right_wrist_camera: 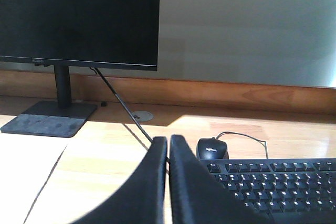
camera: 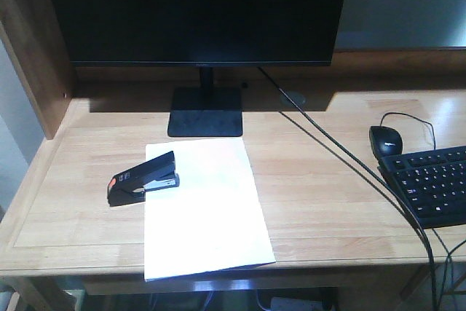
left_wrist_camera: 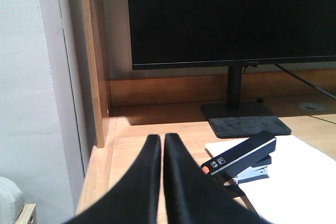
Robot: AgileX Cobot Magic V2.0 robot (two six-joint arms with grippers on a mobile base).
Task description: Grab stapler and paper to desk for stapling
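Stapler [camera: 143, 179] sits on left edge of paper [camera: 204, 207], mouth over the sheet, both on table [camera: 328, 202] before monitor stand [camera: 206, 112]. To staple well: press top squarely, keep sheet from sliding. Left gripper [left_wrist_camera: 162, 141] jaws closed, empty, stapler just right of them; right gripper [right_wrist_camera: 168, 142] closed near mouse [right_wrist_camera: 212, 148]

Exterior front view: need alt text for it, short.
A black stapler lies across the left edge of a white paper on a light wooden desk, in front of a dark monitor on a square stand. At the right edge are a black mouse and keyboard; no gripper is in view.
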